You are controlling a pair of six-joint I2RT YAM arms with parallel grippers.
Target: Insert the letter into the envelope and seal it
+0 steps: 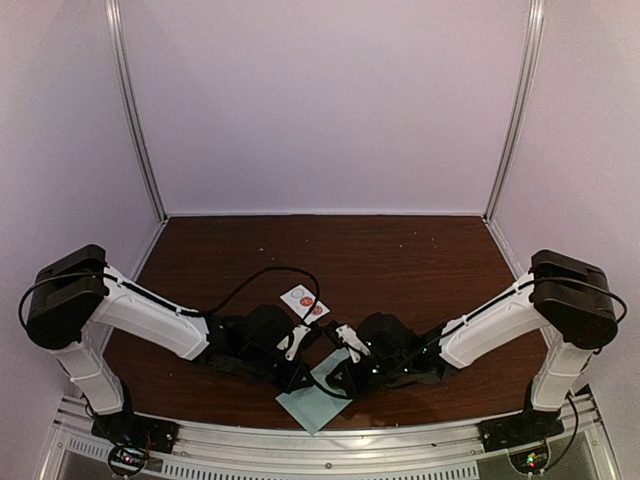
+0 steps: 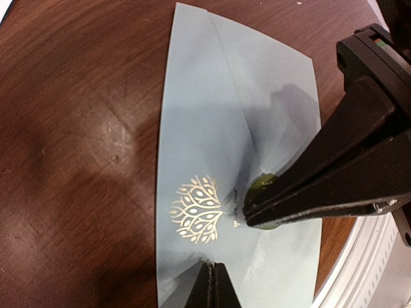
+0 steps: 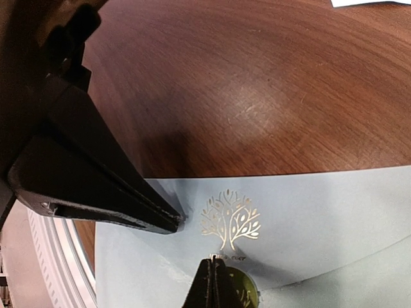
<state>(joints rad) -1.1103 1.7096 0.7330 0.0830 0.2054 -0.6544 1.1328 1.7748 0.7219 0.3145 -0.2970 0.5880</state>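
Note:
The light blue-teal envelope [image 1: 318,402] lies flat at the table's near edge with its pointed flap folded down; a gold tree emblem [image 2: 196,209] sits on the flap. A round green sticker [image 2: 262,185] lies at the flap's point. My left gripper [image 2: 214,267] is shut, its tips resting on the envelope [image 2: 205,128] beside the emblem. My right gripper [image 3: 215,260] is shut, its tips on the green sticker [image 3: 243,292] just below the emblem [image 3: 230,218]. In the top view both grippers meet over the envelope, left [image 1: 300,378] and right [image 1: 342,376]. The cream letter is not in view.
A small white sticker strip [image 1: 305,300] with round red stickers lies on the brown table [image 1: 400,270] just beyond the grippers. The metal rail [image 1: 330,445] of the near edge runs right under the envelope's corner. White walls enclose the table.

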